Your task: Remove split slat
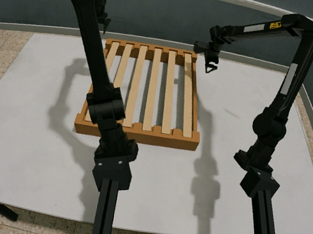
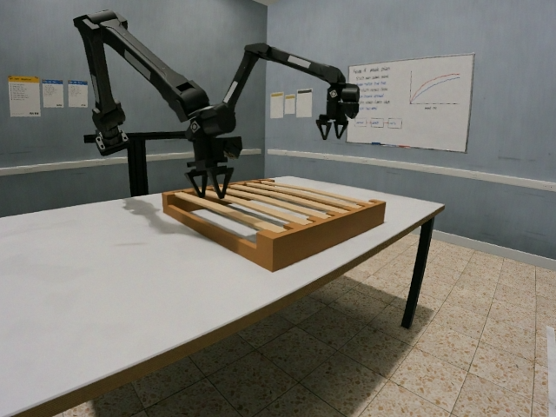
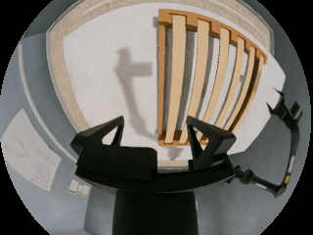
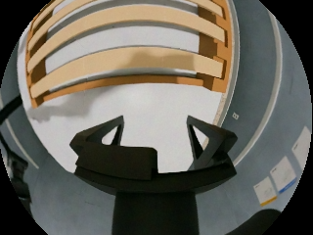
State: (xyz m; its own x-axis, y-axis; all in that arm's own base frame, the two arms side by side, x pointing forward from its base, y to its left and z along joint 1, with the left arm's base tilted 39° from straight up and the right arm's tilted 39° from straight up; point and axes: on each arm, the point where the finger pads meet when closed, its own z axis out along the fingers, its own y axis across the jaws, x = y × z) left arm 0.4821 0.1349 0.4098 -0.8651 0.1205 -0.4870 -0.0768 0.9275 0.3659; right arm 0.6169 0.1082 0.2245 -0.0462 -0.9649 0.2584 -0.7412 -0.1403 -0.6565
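The orange-brown bed frame (image 1: pixel 134 137) (image 2: pixel 332 232) (image 3: pixel 161 93) lies on the white table. Six pale slats run side by side in it, their visible ends in the notches. The rightmost slat (image 1: pixel 188 96) (image 2: pixel 247 218) (image 4: pixel 98 70) and the leftmost slat (image 1: pixel 112 55) (image 3: pixel 178 64) look whole; no crack shows. In the top view, the left arm hides part of the two leftmost slats. My left gripper (image 2: pixel 332 136) (image 3: pixel 155 118) is open and empty, high above the frame's far left. My right gripper (image 2: pixel 210 196) (image 4: pixel 155 118) is open and empty, above the table just right of the frame.
The white table (image 1: pixel 244 111) (image 2: pixel 112 291) extends to both sides of the frame and in front of it. Its far edge lies close behind the frame, near the wall. Both arms rise from posts at the near side; their shadows fall across the table.
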